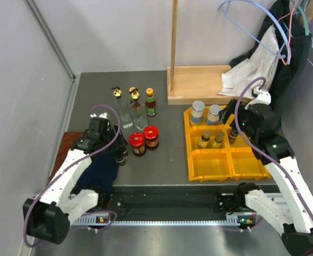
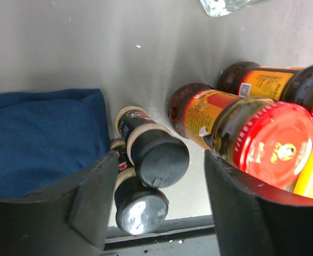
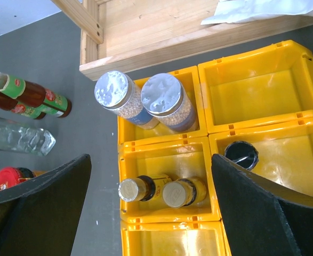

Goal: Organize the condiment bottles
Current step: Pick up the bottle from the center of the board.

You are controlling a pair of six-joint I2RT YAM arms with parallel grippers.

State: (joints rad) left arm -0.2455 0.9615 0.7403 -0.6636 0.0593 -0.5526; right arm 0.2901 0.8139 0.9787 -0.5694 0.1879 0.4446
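Two small black-capped dark bottles (image 2: 155, 156) (image 2: 139, 207) stand side by side at the table's near edge. My left gripper (image 2: 161, 165) is open and straddles both; a gap shows beside its right finger (image 2: 241, 202). Two red-lidded jars (image 1: 137, 143) (image 1: 151, 136) stand just to its right. Two tall clear gold-stoppered bottles (image 1: 123, 109) (image 1: 137, 111) and two yellow-capped sauce bottles (image 1: 150, 102) stand behind. In the yellow bin (image 1: 215, 165) are two silver-lidded jars (image 3: 116, 96) (image 3: 167, 101), two small bottles (image 3: 137, 188) (image 3: 183, 192) and one black-capped bottle (image 3: 241, 154). My right gripper (image 3: 151, 213) hangs open above the bin, holding nothing.
A blue cloth (image 2: 39, 138) lies left of the small bottles, touching my left arm's side. A wooden stand (image 1: 199, 82) with an upright post sits behind the bin. Clothes and hangers (image 1: 284, 42) hang at the back right. A wall runs along the left.
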